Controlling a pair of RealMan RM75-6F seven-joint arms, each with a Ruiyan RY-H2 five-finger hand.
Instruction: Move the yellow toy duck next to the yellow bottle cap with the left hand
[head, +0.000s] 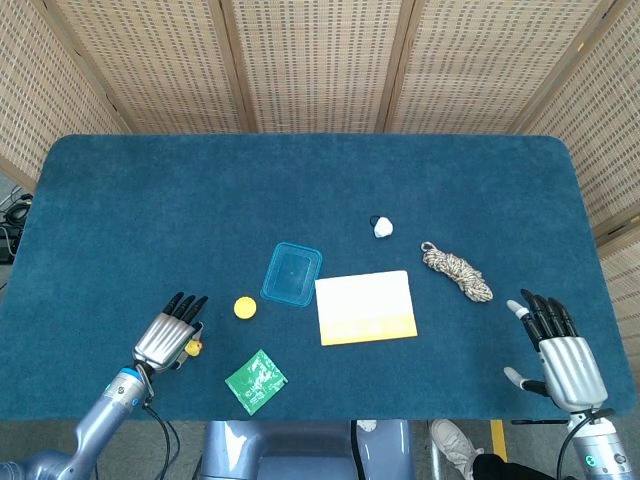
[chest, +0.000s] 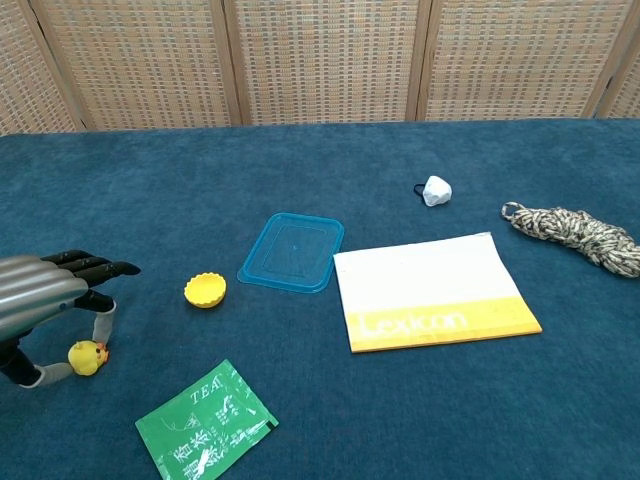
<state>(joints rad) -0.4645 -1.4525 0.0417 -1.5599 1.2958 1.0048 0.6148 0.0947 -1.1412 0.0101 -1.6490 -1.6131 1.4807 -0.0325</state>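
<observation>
The yellow toy duck (chest: 86, 357) sits low at the near left of the blue table, small in the head view (head: 193, 347). My left hand (chest: 45, 295) hovers over it, thumb and one finger (chest: 102, 326) closed against the duck's sides while the other fingers stretch forward. The yellow bottle cap (chest: 205, 290) lies to the duck's right and a little farther back, also visible from the head camera (head: 245, 307). My right hand (head: 560, 350) hovers over the near right edge, fingers spread, holding nothing; the chest view does not show it.
A green tea packet (chest: 207, 423) lies just right of the duck. A blue plastic lid (chest: 292, 251), a white-and-yellow Lexicon booklet (chest: 435, 290), a small white object (chest: 436, 190) and a coiled rope (chest: 575, 233) spread across the middle and right.
</observation>
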